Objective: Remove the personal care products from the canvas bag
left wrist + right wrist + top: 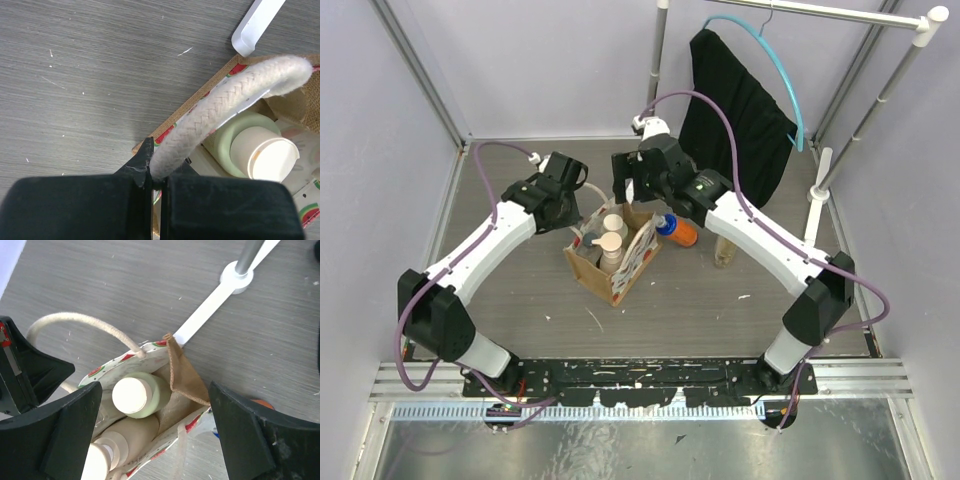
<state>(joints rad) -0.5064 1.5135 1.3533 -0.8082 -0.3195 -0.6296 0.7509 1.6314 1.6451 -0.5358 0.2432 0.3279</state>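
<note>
Top external view: a boxy tan-brown canvas bag (pixel 620 275) with a red-and-white print on one side stands on the grey wood-grain table (pixel 700 300), between two white-and-black robot arms. Beige bottles with cream caps (pixel 611 243) stand upright inside it. Just to the right of the bag, an orange bottle with a blue cap (pixel 680 231) lies on the table. A clear amber bottle (pixel 724 250) sits a little further right. At the back, a black cloth garment (pixel 740 110) hangs on a blue hanger (pixel 782 75) from a white rail (pixel 840 12).

Left wrist view: the left gripper (pixel 152 175) is pressed together, pinching the bag's cream rope handle (pixel 225 97). The handle arches up from the jaws across the bag's rim. Under the handle, a pale green bottle with a cream cap (pixel 225 145) stands inside the bag.

Right wrist view: the right gripper (pixel 155 390) is spread wide and holds nothing. It hovers above the bag's open mouth, with its black fingers (pixel 75 425) on either side of the opening. Below, the pale green bottle and a beige bottle (pixel 137 430) stand side by side in the bag.
</note>
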